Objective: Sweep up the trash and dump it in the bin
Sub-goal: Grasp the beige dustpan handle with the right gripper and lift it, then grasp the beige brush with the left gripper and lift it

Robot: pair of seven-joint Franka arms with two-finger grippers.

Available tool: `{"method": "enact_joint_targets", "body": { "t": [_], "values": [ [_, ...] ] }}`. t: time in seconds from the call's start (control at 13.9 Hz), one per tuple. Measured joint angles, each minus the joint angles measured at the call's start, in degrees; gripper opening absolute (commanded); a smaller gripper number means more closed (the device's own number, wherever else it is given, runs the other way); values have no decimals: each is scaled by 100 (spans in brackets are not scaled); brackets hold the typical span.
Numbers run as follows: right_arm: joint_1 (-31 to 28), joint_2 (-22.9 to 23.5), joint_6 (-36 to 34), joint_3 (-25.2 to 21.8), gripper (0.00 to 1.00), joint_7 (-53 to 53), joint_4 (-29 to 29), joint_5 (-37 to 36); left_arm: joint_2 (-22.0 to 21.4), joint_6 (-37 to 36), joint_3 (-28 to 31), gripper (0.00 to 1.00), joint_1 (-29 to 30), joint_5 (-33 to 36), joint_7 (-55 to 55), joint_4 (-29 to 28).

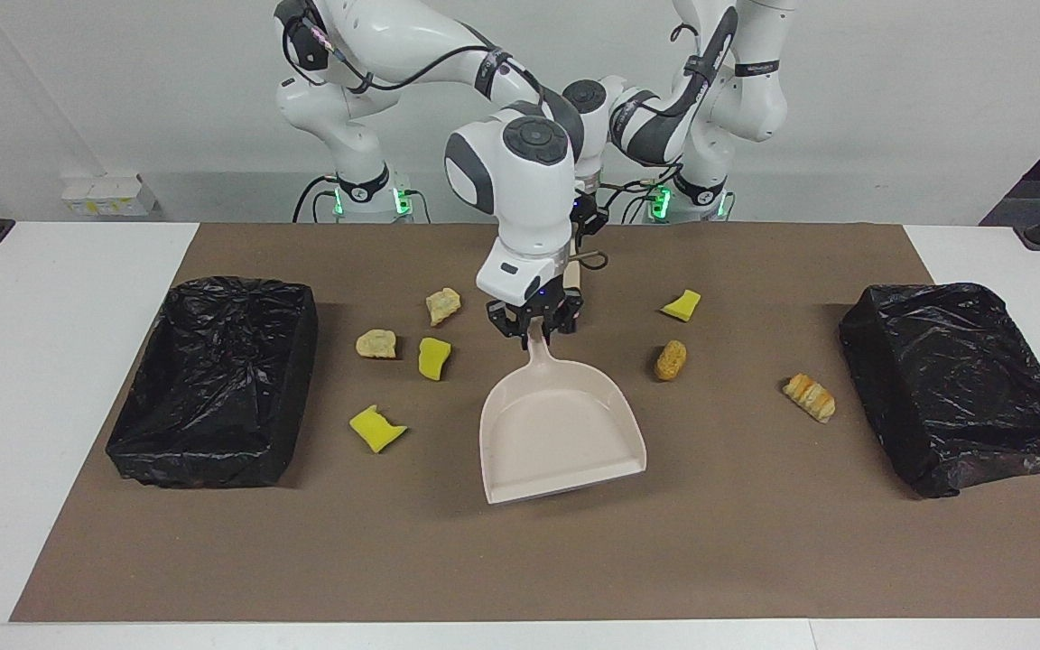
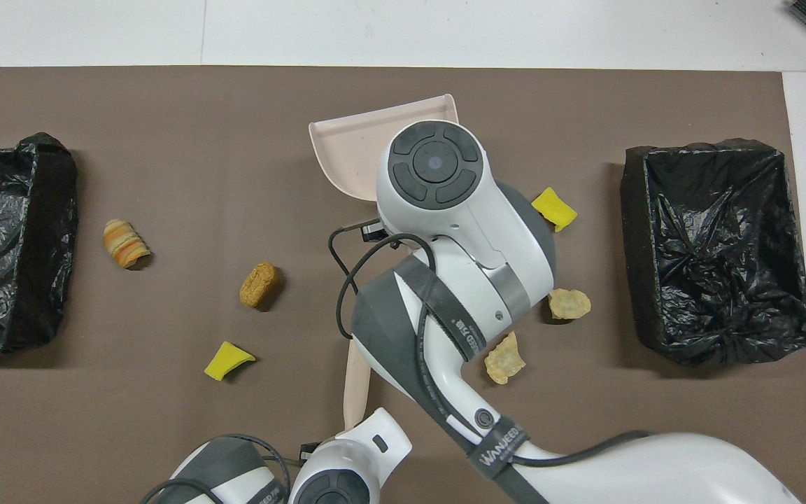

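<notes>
I had the right end effector (image 1: 533,327) clamped on the dustpan (image 1: 561,433) handle, pan raised over mid-bench. All seven scraps (image 1: 376,428) lay scattered on the mat; both bins (image 1: 213,379) looked empty. Left end effector (image 1: 585,219) held another pale handle. Sweeping seemed unstarted.

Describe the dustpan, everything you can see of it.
The dustpan is a pale beige, smooth, plastic-looking scoop with a flat tray, low raised walls on three sides, an open front lip and a short tapered handle. It is empty. The right tool is shut on the handle's end, holding it over the middle of the brown mat, handle end up and lip down, turned askew, the mouth pointing away from the robots. No trash touches it.
</notes>
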Motion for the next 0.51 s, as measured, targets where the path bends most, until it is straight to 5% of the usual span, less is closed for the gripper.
{"method": "enact_joint_targets", "body": {
  "t": [0.51],
  "values": [
    [-238, -570, -171, -4, 0, -2939, -894, 5, -612, -934, 97, 0, 1717, 46, 840, 305]
  ]
}}
